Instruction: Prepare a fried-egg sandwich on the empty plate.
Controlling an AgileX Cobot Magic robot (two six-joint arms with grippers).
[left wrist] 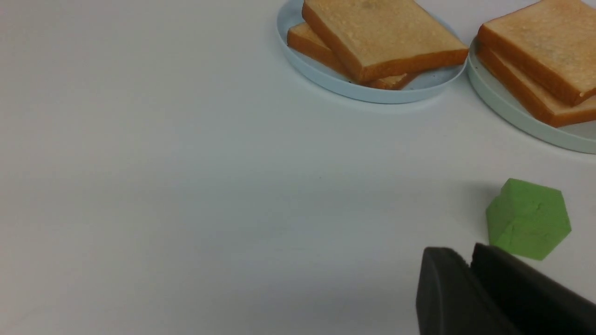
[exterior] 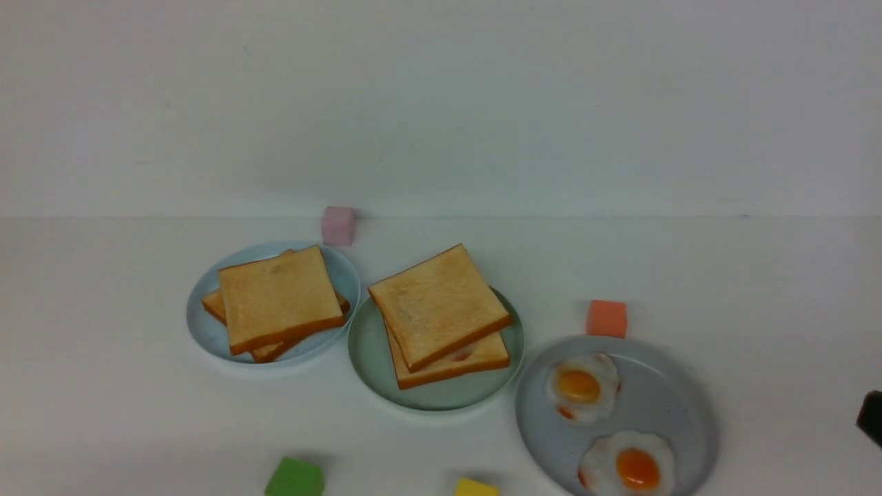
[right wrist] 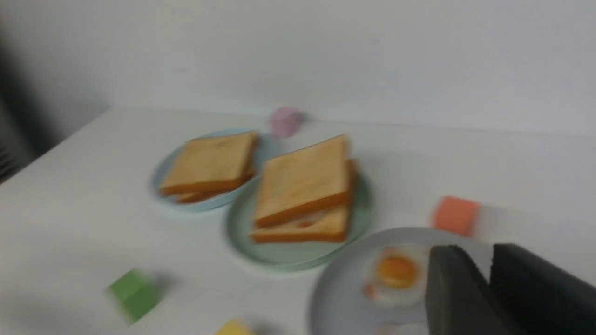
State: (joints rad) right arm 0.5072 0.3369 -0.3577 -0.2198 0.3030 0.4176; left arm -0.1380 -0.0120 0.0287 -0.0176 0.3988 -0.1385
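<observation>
We judge the fried-egg sandwich (exterior: pixel 441 317) assembled: it sits on the mint-green plate (exterior: pixel 372 358) mid-counter, egg peeking between the slices, top slice skewed. What remains is retreating cleanly. Our left pincer (left wrist: pixel 470 274) hangs nearly closed and empty near the green cube (left wrist: pixel 528 218); our right pincer (right wrist: pixel 486 279), narrowly parted, holds nothing, off to the right of the grey plate (right wrist: pixel 335 288). We should lift away without brushing either.

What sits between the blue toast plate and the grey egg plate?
In the front view, the mint-green plate carrying the fried-egg sandwich sits between the blue plate and grey plate.
</observation>
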